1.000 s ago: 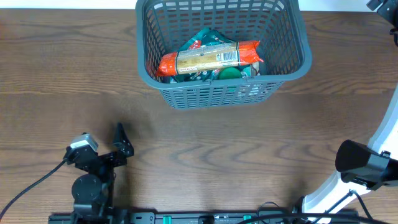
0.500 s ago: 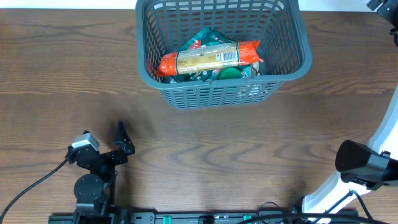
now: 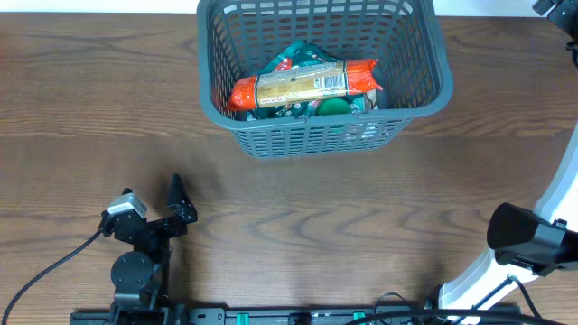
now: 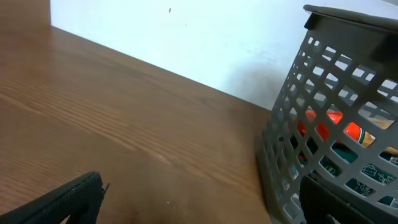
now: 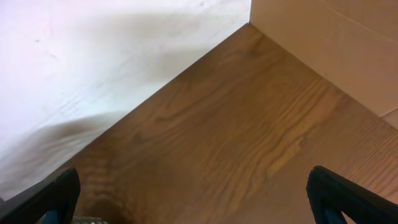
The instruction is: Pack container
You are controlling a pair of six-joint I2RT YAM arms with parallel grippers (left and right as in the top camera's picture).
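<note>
Since the container [image 3: 316,140] at 12 o'clock holds an orange-ended packet [image 3: 302,84] over green pouches [image 3: 298,56], packing looks done; left gripper [image 4: 199,186] and right gripper [image 5: 194,180] gape wide, both empty, clear of it.

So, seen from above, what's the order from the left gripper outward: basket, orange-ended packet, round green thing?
From the left gripper:
1. Container, front wall facing it.
2. Orange-ended packet, inside, left end closest.
3. Round green thing, tucked by the packet's right end.
</note>
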